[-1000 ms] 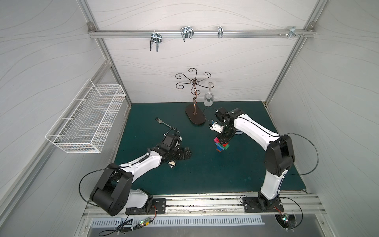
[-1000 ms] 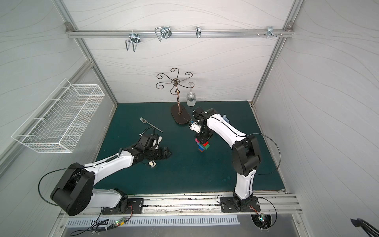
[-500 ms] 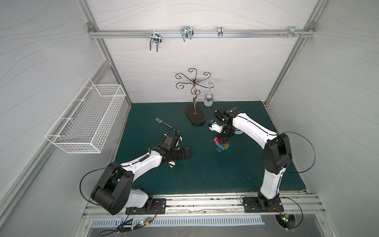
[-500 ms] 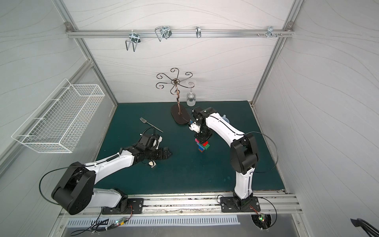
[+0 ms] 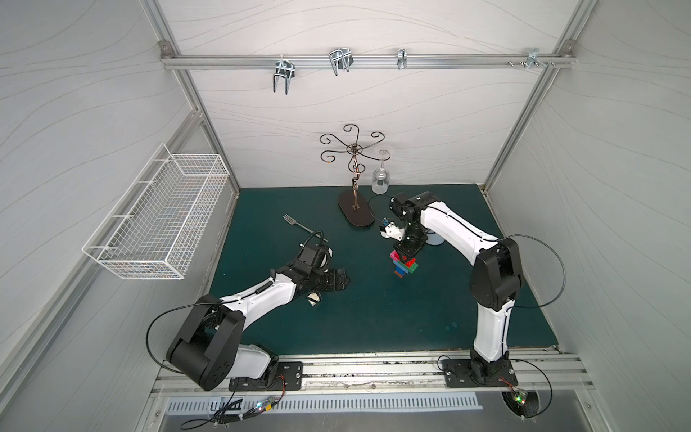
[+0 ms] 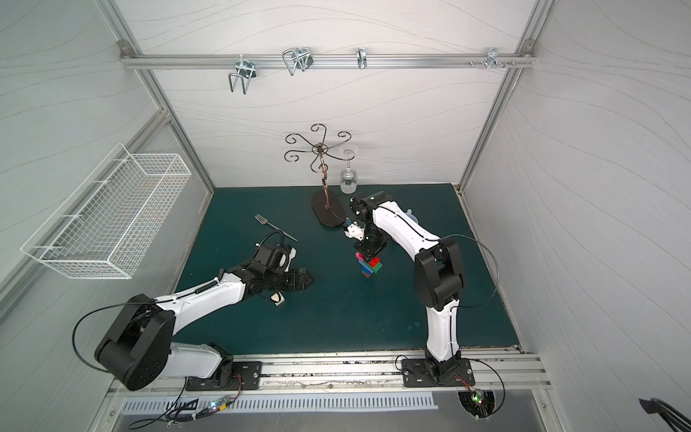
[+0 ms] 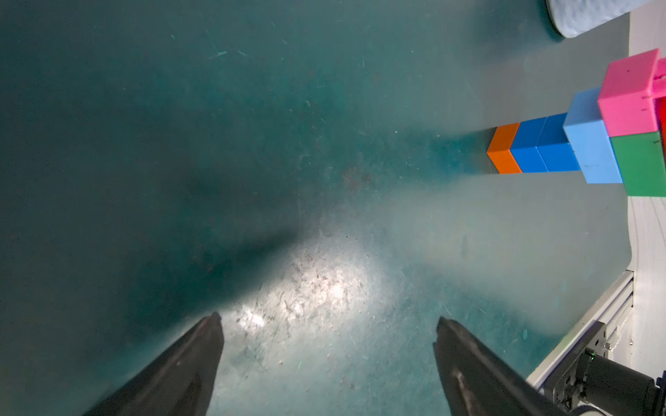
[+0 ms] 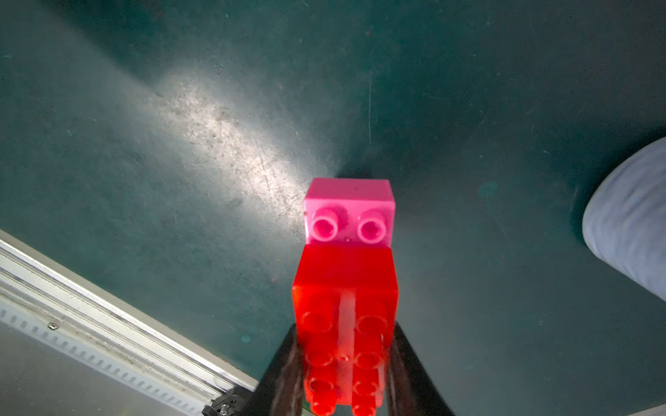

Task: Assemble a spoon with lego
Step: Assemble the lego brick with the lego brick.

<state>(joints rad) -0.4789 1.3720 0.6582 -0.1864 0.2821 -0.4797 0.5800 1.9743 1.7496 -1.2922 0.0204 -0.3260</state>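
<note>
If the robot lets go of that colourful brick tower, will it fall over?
Probably tippy: the multicoloured plastic brick spoon seems to stand on its narrow orange end brick, wide head on top, with only the right gripper, shut on the long red brick, steadying it. It looks stiff, not floppy. A sideways push might snap the thin stem.

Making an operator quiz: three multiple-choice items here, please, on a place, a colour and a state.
1. The fork lies: A in the wire basket; B on the mat; C on the glass rack.
2. The lego spoon's bottom brick is: A pink; B white; C orange.
3. The left gripper is: A open, empty; B shut on a brick; C shut on the fork.
B, it lies flat on green; C, the orange brick meets the mat; A, its jaws stand apart over bare mat.
</note>
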